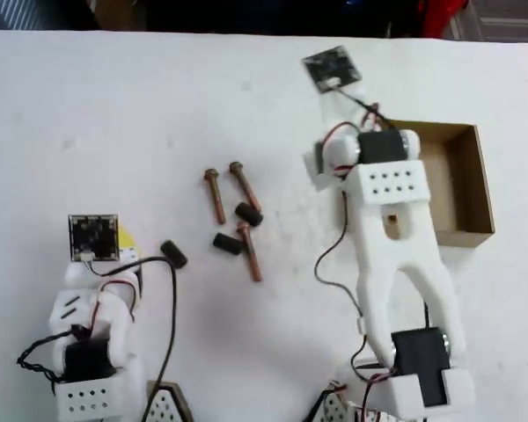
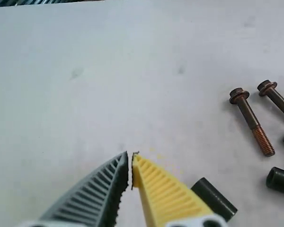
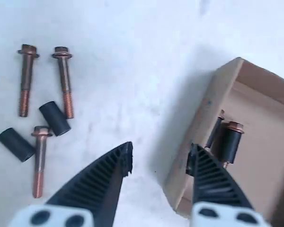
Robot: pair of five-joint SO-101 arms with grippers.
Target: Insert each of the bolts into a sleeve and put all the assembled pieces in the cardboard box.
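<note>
In the high view, bolts (image 1: 215, 195) and sleeves (image 1: 228, 243) lie on the counter (image 1: 114, 114) at mid-frame, with the bolts' axes mostly up-down; in the left wrist view, my left end effector (image 2: 131, 161) is pinched closed and the nearest sleeve (image 2: 214, 198) sits just beside it at lower right; in the right wrist view, my right end effector (image 3: 160, 153) gapes wide over the box (image 3: 206, 113) rim.

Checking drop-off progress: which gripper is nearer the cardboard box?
Right. The right gripper hangs at the cardboard box edge, one finger over it; the left gripper is far off, beside a lone sleeve.

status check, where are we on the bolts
Left gripper shut, empty. Right gripper open at the box wall. One assembled piece in box; three bolts, three sleeves loose on table.
</note>
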